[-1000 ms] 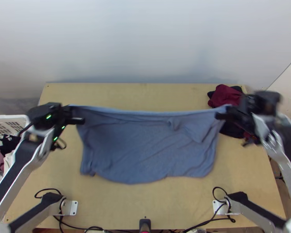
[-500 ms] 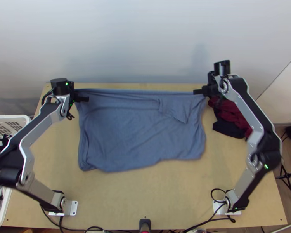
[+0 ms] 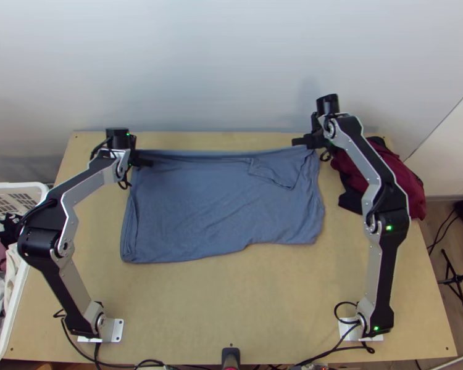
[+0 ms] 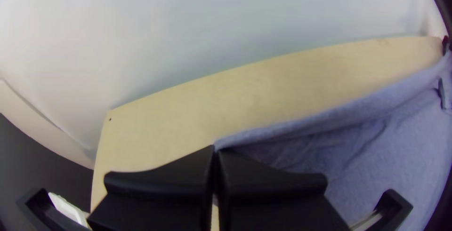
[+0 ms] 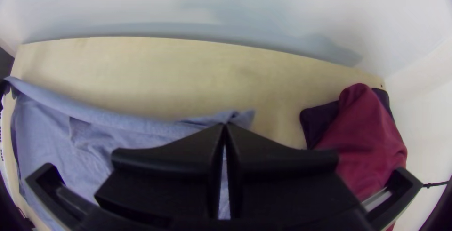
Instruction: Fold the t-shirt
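Blue-grey cloth, the t-shirt (image 3: 207,209), lies spread across the middle and far part of the tabletop (image 3: 262,296). Its near edge steps unevenly, the left part reaching nearer than the right. Farther up, a small slanting flap lies turned over toward the right end. The far edge runs nearly straight, drawn between the two black grippers: the left gripper (image 4: 216,149) has its fingers closed on the far left corner of the cloth, and the right gripper (image 5: 225,124) has its fingers pinched on the far right end.

The step in hand is probably laying the shirt out before folding. Done well, both arms would keep equal height and light, even tension, set the edge down together, and let go only once it rests. Pulling harder on one side could skew the cloth; the flap may need smoothing first.

Beyond the right end, dark red cloth (image 5: 367,141) is bunched by the tabletop's far right corner.
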{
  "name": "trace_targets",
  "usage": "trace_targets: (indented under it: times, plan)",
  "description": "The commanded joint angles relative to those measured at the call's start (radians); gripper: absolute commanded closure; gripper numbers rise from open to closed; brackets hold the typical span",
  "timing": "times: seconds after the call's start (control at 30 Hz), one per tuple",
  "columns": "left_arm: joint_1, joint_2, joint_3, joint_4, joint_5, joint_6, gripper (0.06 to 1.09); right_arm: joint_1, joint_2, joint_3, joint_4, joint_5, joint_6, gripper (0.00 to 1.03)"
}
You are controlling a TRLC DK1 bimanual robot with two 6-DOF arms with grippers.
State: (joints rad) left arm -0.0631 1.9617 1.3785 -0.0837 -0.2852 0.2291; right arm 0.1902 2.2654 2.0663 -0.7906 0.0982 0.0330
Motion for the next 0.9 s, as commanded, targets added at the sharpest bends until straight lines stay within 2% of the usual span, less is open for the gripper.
trace_targets:
  times: [0.0,0.13,0.53,0.87]
  plan:
    - [-0.003,0.020,-0.030,-0.010,-0.003,0.016,1.04,0.009,0.059,0.011,-0.041,0.005,0.011,1.00]
    - [-0.004,-0.009,-0.073,-0.021,-0.002,0.039,1.04,0.009,0.028,-0.015,-0.068,0.003,0.019,1.00]
    - [-0.018,-0.257,-0.256,-0.042,0.000,0.072,1.04,0.025,-0.237,-0.273,-0.067,0.003,0.016,1.00]
    - [-0.043,-0.284,-0.381,-0.048,0.001,0.105,1.04,0.041,-0.336,-0.551,0.022,0.001,0.018,1.00]
